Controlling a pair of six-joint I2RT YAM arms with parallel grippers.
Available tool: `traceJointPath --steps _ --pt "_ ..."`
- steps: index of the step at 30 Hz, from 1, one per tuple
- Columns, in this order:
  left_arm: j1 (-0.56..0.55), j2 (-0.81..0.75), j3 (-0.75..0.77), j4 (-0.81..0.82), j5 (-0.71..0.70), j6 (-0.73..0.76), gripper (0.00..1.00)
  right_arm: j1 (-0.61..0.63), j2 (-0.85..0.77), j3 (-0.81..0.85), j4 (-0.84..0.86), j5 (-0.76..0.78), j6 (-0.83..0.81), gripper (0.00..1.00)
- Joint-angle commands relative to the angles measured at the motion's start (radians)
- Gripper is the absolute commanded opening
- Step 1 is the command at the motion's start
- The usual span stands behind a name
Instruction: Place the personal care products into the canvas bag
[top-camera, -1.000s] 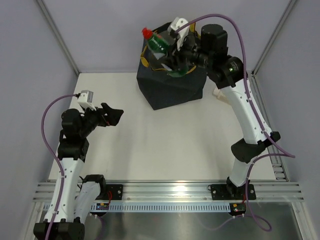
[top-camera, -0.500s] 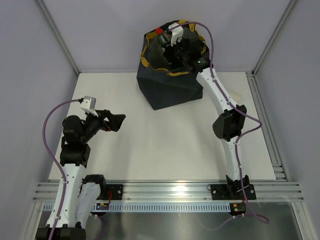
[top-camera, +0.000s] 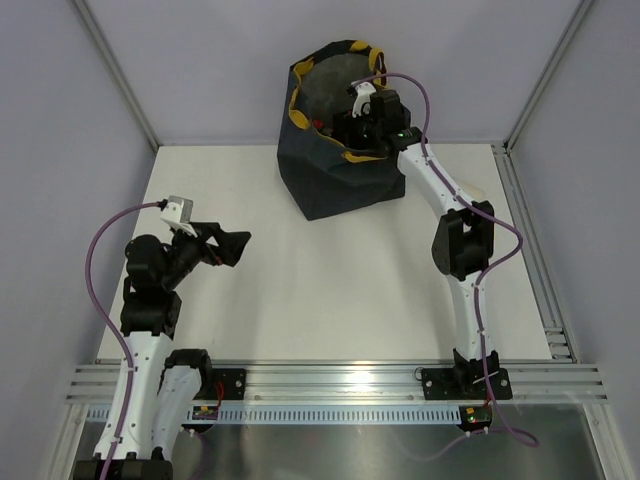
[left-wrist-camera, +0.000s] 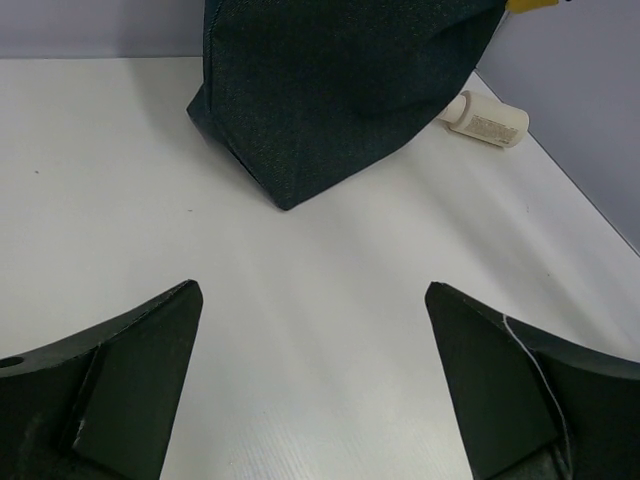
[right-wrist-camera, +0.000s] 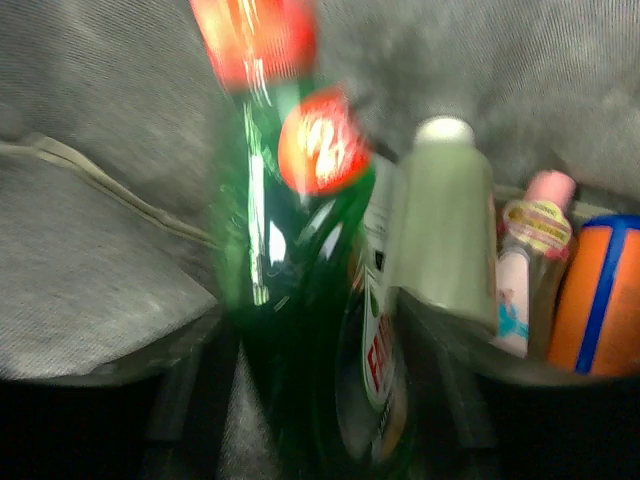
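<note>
The navy canvas bag (top-camera: 340, 185) with its yellow rim stands upright at the back of the table; the left wrist view shows its side (left-wrist-camera: 330, 90). My right gripper (top-camera: 347, 122) reaches down inside it. There its jaws (right-wrist-camera: 310, 310) stand open around a blurred green bottle (right-wrist-camera: 290, 300) with a red cap, with a gap at the left finger. Beside it in the bag are a pale bottle (right-wrist-camera: 445, 230), a peach bottle with a pink cap (right-wrist-camera: 530, 260) and an orange one with blue stripes (right-wrist-camera: 600, 300). My left gripper (top-camera: 235, 245) hovers open and empty (left-wrist-camera: 312, 290) over the table.
A cream bottle (left-wrist-camera: 487, 122) lies on the table just right of the bag, near the right rail. The grey lining (right-wrist-camera: 90, 250) encloses my right gripper. Side walls border the white table (top-camera: 330, 290).
My right gripper has gone down into the bag with the green bottle and its jaws have parted. My left arm has hardly moved.
</note>
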Motion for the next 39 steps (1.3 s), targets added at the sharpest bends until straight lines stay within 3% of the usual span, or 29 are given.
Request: traceJointPath --steps 1,4,13,18,20,22,23,24,26,28,33,39 --pt "0.000 -0.003 0.000 0.049 -0.014 0.016 0.99 -0.005 -0.115 0.087 0.089 -0.067 -0.032 0.79" --pt "0.000 0.021 0.011 0.049 -0.028 -0.004 0.99 -0.011 -0.160 0.152 0.048 -0.105 -0.114 0.99" --pt "0.000 0.083 0.038 0.028 0.017 -0.025 0.99 -0.118 -0.379 0.210 -0.142 -0.390 -0.243 1.00" --pt "-0.001 0.083 0.032 0.020 0.015 -0.008 0.99 -0.274 -0.560 -0.044 -0.242 -0.446 -0.314 1.00" --pt "0.000 0.086 0.026 0.014 0.009 0.001 0.99 -0.391 -0.586 -0.115 -0.301 -0.493 -0.352 1.00" --pt "0.000 0.087 0.015 0.009 0.005 0.005 0.99 -0.486 -0.544 -0.102 -0.445 -0.516 -0.522 0.99" --pt "0.000 0.087 0.014 0.011 0.006 0.011 0.99 -0.502 -0.504 -0.062 -0.654 -0.491 -0.611 0.99" --pt "0.000 0.087 0.008 0.014 0.009 0.010 0.99 -0.509 -0.419 0.028 -0.753 -0.376 -0.754 0.99" --pt "0.000 0.092 0.009 0.026 0.015 0.010 0.99 -0.512 -0.346 0.076 -0.886 -0.256 -0.831 0.99" --pt "0.000 0.097 0.014 0.029 0.023 0.015 0.99 -0.512 -0.291 0.046 -0.873 -0.111 -0.895 0.99" --pt "0.000 0.109 0.005 0.023 0.029 0.031 0.99 -0.516 -0.203 -0.084 -0.653 0.045 -1.052 1.00" --pt "0.000 0.120 0.005 0.023 0.031 0.039 0.99 -0.514 -0.015 0.046 -0.625 0.114 -1.122 0.99"
